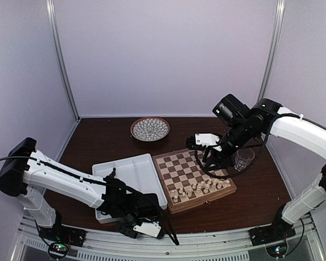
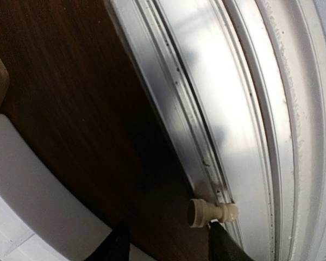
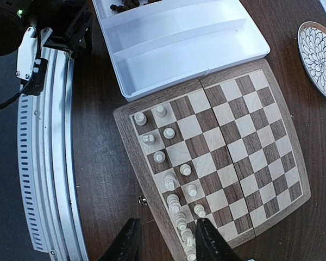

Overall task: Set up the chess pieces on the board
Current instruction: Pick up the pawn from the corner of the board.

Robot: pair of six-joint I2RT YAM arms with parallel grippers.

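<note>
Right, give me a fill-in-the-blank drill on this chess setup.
1. The pieces standing on the chessboard are all ___ in colour.
2. The dark brown pieces sit in the white ___.
3. The cream piece near the left tool lies on its ___.
4. The right tool hangs above the ___.
Missing: cream-white; tray; side; chessboard.

Your left arm [image 1: 65,182] lies low, stretched from its base at the near left rightwards along the near edge. Your left gripper [image 2: 168,247] sits close to the surface with its dark fingers [image 2: 115,247] parted, clamping nothing. Your right arm [image 1: 304,133] rises from the near right, bends high, and its forearm reaches left toward the middle. Your right gripper [image 3: 168,244] points down at a slant, fingers [image 3: 129,242] spread and holding nothing.
</note>
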